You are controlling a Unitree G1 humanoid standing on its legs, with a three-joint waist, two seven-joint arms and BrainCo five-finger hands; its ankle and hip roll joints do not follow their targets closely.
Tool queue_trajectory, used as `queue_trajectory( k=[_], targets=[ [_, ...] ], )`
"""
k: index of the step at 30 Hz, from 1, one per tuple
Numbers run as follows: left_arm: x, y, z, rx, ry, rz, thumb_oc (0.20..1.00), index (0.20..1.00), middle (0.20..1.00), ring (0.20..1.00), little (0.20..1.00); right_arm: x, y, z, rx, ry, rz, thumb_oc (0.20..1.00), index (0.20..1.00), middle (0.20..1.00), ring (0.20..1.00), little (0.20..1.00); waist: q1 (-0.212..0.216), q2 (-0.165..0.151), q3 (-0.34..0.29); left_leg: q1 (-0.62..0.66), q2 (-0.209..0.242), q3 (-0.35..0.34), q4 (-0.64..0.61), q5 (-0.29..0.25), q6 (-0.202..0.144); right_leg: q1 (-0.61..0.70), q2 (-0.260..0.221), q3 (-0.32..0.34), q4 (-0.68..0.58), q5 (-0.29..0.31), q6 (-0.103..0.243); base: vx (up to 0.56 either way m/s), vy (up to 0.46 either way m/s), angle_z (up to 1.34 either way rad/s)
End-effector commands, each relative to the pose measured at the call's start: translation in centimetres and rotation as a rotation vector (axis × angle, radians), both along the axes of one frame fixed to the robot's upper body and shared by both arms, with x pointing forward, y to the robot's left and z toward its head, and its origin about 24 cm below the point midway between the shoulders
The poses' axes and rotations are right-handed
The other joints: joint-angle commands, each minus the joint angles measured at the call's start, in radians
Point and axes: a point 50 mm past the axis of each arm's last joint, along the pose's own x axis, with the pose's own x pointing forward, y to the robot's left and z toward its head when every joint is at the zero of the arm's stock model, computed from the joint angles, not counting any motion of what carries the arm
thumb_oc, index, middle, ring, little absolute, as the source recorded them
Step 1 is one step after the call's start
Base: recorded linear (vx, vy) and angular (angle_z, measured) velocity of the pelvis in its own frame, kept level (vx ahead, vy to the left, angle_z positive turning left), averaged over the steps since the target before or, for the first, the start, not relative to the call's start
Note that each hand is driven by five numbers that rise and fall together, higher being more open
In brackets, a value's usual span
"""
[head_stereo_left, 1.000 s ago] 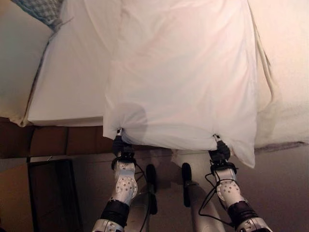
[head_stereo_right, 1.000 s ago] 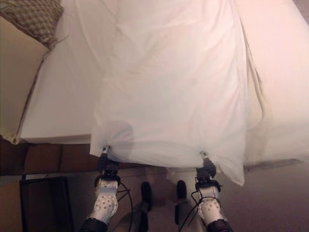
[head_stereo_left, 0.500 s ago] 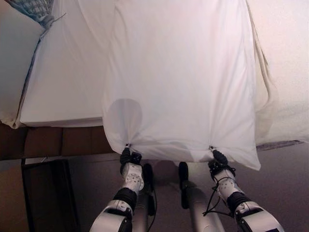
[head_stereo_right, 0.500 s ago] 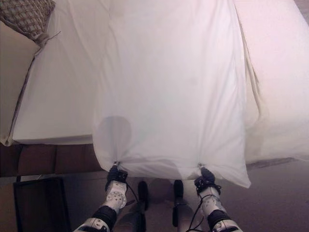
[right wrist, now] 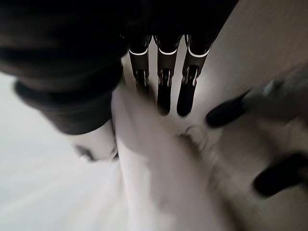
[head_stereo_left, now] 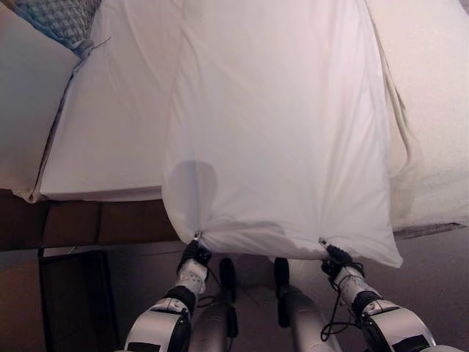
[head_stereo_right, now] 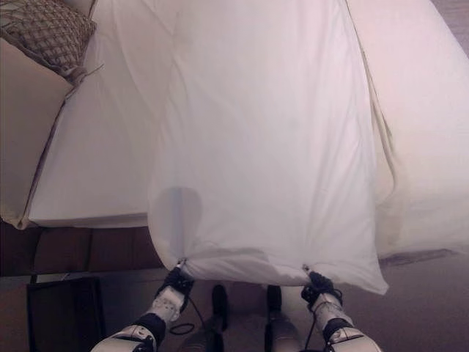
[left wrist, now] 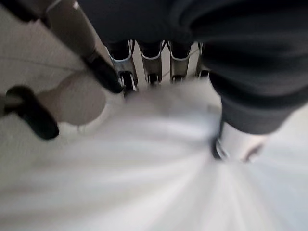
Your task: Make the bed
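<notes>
A white sheet [head_stereo_left: 278,125] lies lengthwise over the bed's mattress [head_stereo_left: 110,139] and hangs past its near edge. My left hand [head_stereo_left: 193,254] is opening at the sheet's near left corner, and my right hand [head_stereo_left: 336,257] is opening by the near right corner. Both corners are bunched into tight gathers at the hands, and the cloth is stretched taut between them. In the left wrist view the fingers [left wrist: 150,62] are extended behind the edge of the white cloth [left wrist: 144,163]. The right wrist view shows its fingers [right wrist: 163,72] extended beside a fold of the sheet [right wrist: 159,159].
A patterned cushion [head_stereo_right: 51,33] rests at the bed's far left corner beside a pale headboard panel [head_stereo_right: 22,125]. A thicker white duvet [head_stereo_left: 432,110] lies to the right of the sheet. A dark wooden bed frame [head_stereo_left: 95,224] and a dark box [head_stereo_left: 69,301] stand at lower left.
Both hands have drawn the sheet's near edge back toward me and lower, away from the mattress edge. The whole picture has also shifted a little.
</notes>
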Motion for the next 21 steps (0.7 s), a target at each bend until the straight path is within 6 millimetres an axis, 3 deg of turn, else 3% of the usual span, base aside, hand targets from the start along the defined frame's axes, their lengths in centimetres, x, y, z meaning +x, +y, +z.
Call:
queue_trajectory(
  k=[1,3,8,9,10,11,12,14,15,16,18,19,21],
  targets=[
    [-6.3,1.6,-3.6,0.022,0.243,0.047,1.0,1.0,1.0,1.0,1.0,-5.3,-0.7,-2.8,-0.01,0.194,-0.011,1.0,1.0,1.0,1.0,1.0,-0.005,-0.025,-0.014,-0.03,-0.022,0.041,0.009,-0.011,-0.017,0.004,-0.034,0.008,-0.059,0.043,0.093,0.0,0.0,0.0],
    [-7.4,1.8,-4.1,0.069,0.269,-0.034,1.0,1.0,1.0,1.0,1.0,-6.5,-1.0,-3.2,-0.004,0.218,-0.027,1.0,1.0,1.0,1.0,1.0,-0.006,-0.024,-0.018,-0.02,-0.022,0.041,0.002,-0.009,-0.016,0.012,-0.034,0.01,-0.065,0.045,0.094,0.0,0.0,0.0],
    [-7.8,1.4,-4.3,0.164,0.271,-0.2,1.0,1.0,1.0,1.0,1.0,-7.5,-1.2,-3.5,-0.007,0.23,-0.012,1.0,1.0,1.0,1.0,1.0,-0.006,-0.019,-0.019,-0.014,-0.024,0.041,-0.017,0.001,-0.018,0.019,-0.036,0.008,-0.083,0.055,0.096,0.0,0.0,0.0],
    [-7.2,1.3,-3.9,0.287,0.241,-0.317,1.0,1.0,1.0,1.0,1.0,-7.4,-1.1,-3.5,-0.017,0.223,0.003,1.0,1.0,1.0,1.0,1.0,-0.006,-0.018,-0.013,-0.014,-0.024,0.04,-0.017,0.004,-0.018,0.022,-0.036,0.004,-0.087,0.057,0.097,0.0,0.0,0.0],
    [-7.2,1.3,-3.9,0.287,0.241,-0.317,1.0,1.0,1.0,1.0,1.0,-7.4,-1.1,-3.5,-0.017,0.223,0.003,1.0,1.0,1.0,1.0,1.0,-0.006,-0.018,-0.014,-0.015,-0.024,0.04,-0.017,0.004,-0.018,0.021,-0.036,0.004,-0.087,0.057,0.097,0.0,0.0,0.0],
    [-6.3,1.1,-3.3,0.41,0.178,-0.474,1.0,1.0,1.0,1.0,1.0,-6.9,-1.2,-3.2,0.005,0.157,-0.04,1.0,1.0,1.0,1.0,1.0,-0.004,-0.019,-0.006,-0.017,-0.025,0.036,-0.015,0.005,-0.019,0.022,-0.036,0.003,-0.089,0.058,0.098,0.0,0.0,0.0],
    [-6.3,1.1,-3.3,0.41,0.178,-0.474,1.0,1.0,1.0,1.0,1.0,-6.9,-1.2,-3.3,0.005,0.158,-0.041,1.0,1.0,1.0,1.0,1.0,-0.004,-0.018,-0.006,-0.017,-0.025,0.036,-0.015,0.004,-0.019,0.023,-0.036,0.003,-0.089,0.058,0.098,0.0,0.0,0.0],
    [-4.6,0.9,-2.0,0.566,0.072,-0.585,1.0,1.0,1.0,1.0,1.0,-5.4,-0.5,-2.6,0.037,0.043,-0.021,1.0,1.0,1.0,1.0,1.0,-0.002,-0.019,0.001,-0.025,-0.026,0.034,-0.008,0.003,-0.02,0.02,-0.036,0.0,-0.089,0.057,0.099,-0.01,-0.019,0.0],
    [-3.0,0.7,0.0,0.672,-0.098,-0.687,1.0,1.0,1.0,1.0,1.0,-3.5,-0.1,-1.3,0.022,-0.091,0.058,1.0,1.0,1.0,1.0,1.0,0.002,-0.021,0.013,-0.029,-0.027,0.032,0.0,0.002,-0.021,0.02,-0.035,-0.002,-0.086,0.055,0.101,-0.02,-0.031,0.0],
    [-2.4,0.6,1.0,0.694,-0.192,-0.753,1.0,1.0,1.0,1.0,1.0,-2.2,0.1,0.0,-0.03,-0.174,0.157,1.0,1.0,1.0,1.0,1.0,0.003,-0.023,0.015,-0.033,-0.028,0.031,0.001,0.002,-0.021,0.018,-0.035,-0.001,-0.085,0.054,0.102,0.0,0.0,0.0],
    [-2.2,0.8,1.5,0.692,-0.241,-0.765,1.0,1.0,1.0,1.0,1.0,-1.6,0.2,0.6,-0.044,-0.222,0.19,1.0,1.0,1.0,1.0,1.0,0.003,-0.024,0.013,-0.038,-0.028,0.03,0.005,0.003,-0.022,0.013,-0.035,-0.001,-0.083,0.054,0.102,0.0,-0.007,0.04],
    [-0.9,0.1,3.4,0.675,-0.409,-0.858,1.0,1.0,1.0,1.0,1.0,0.4,0.3,2.8,-0.09,-0.346,0.298,1.0,1.0,1.0,1.0,1.0,0.001,-0.027,0.013,-0.045,-0.028,0.032,0.009,0.0,-0.023,0.004,-0.034,0.001,-0.076,0.052,0.102,0.0,-0.007,0.04],
    [-0.3,-0.2,4.2,0.627,-0.478,-0.865,1.0,1.0,1.0,1.0,1.0,1.4,0.6,3.9,-0.09,-0.407,0.334,1.0,1.0,1.0,1.0,1.0,0.0,-0.028,0.012,-0.05,-0.028,0.033,0.012,-0.001,-0.024,-0.003,-0.035,0.002,-0.073,0.051,0.102,0.0,0.0,0.0]
  ],
)
